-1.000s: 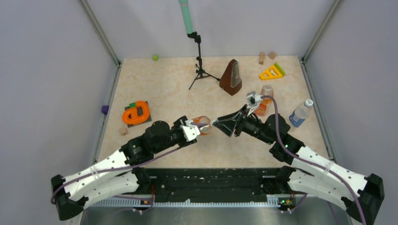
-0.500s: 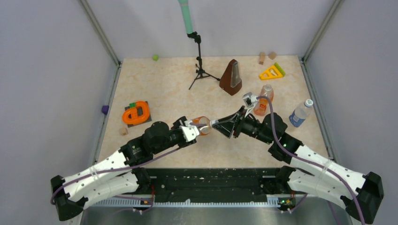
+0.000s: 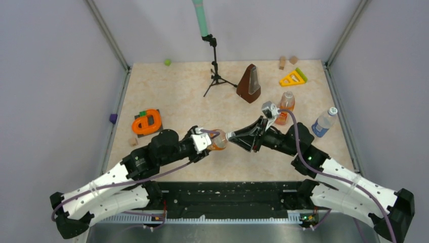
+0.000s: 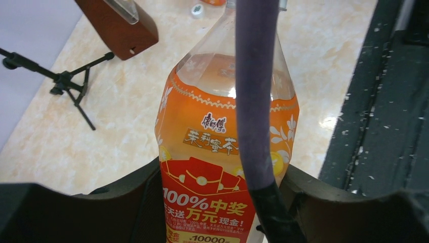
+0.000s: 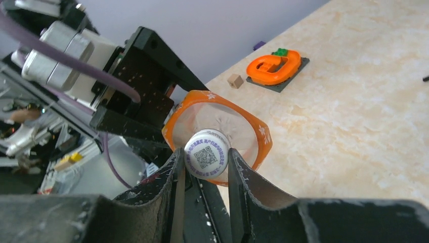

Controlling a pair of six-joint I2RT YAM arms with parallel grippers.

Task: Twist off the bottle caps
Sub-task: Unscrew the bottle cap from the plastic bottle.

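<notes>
My left gripper (image 3: 209, 140) is shut on the squat orange bottle (image 3: 219, 139) and holds it tilted above the table, neck toward the right arm. In the left wrist view the bottle (image 4: 222, 147) fills the gap between the jaws of the left gripper (image 4: 222, 202). My right gripper (image 5: 205, 164) is shut on that bottle's white cap (image 5: 206, 154), one finger on each side. The slim orange bottle (image 3: 285, 107) and the clear blue-label bottle (image 3: 323, 122) stand at the right. A loose white cap (image 4: 196, 10) lies on the table.
A brown metronome (image 3: 249, 83) and a tripod stand (image 3: 215, 71) are at the back centre. An orange toy on a dark base (image 3: 147, 122) is at the left. A yellow triangle toy (image 3: 293, 77) and wooden blocks (image 3: 282, 62) are at the back right.
The right wrist has turned a little while staying on the cap. The left arm has shifted slightly left with the bottle still in its grip.
</notes>
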